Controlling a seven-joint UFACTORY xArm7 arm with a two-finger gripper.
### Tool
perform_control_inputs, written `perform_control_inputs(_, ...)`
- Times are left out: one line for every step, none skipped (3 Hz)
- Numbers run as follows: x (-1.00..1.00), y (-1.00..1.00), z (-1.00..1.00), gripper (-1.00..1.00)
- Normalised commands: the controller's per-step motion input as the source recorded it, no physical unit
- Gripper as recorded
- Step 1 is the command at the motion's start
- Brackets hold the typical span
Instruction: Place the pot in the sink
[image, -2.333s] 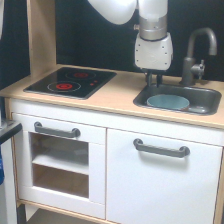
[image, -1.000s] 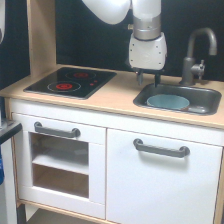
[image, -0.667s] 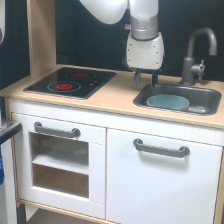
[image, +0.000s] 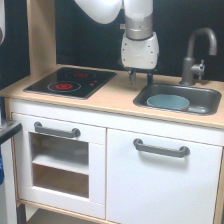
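Observation:
The pale blue-grey pot (image: 168, 101) sits inside the dark grey sink (image: 204, 93), toward its left half. My gripper (image: 140, 78) hangs above the counter just beyond the sink's back left corner, up and left of the pot and apart from it. Its two dark fingers (image: 132, 78) point down with a gap between them and hold nothing.
A dark grey tap (image: 196, 55) stands behind the sink. A flat black hob (image: 71, 81) with red rings lies on the wooden counter (image: 115, 97) at the exterior view's left. A wooden side post (image: 42, 35) rises at the left. White cabinet doors with grey handles (image: 161, 149) are below.
My gripper has moved toward the exterior view's left and a little up, away from over the sink. The pot has stayed in the sink.

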Motion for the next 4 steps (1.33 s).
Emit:
perform_control_inputs(-0.35, -0.05, 0.52, 1.00)
perform_control_inputs(-0.33, -0.05, 0.43, 1.00)
perform_control_inputs(-0.33, -0.08, 0.35, 1.00)
perform_control_inputs(-0.30, -0.09, 0.33, 1.00)
